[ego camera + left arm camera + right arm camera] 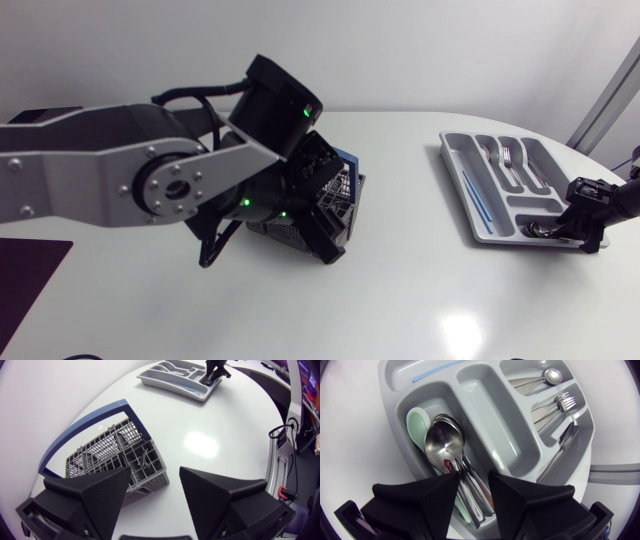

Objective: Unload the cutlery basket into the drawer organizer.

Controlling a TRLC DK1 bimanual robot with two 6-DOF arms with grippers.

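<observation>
The right pincer (473, 479) hangs low over the drawer organizer (390, 390), and the stacked spoons (442, 445) lie directly under it, bowls ahead, handles running back beneath. I cannot tell whether it grips one. That is the danger: if it rises with a handle pinched or caught, the whole pile could tip over the compartment wall.

The left pincer (155, 471) is spread wide and empty, with the cutlery basket (107, 452) just under and ahead of it. If it drops off-centre, it may snag the blue handle (90, 417) or shove the basket sideways.
</observation>
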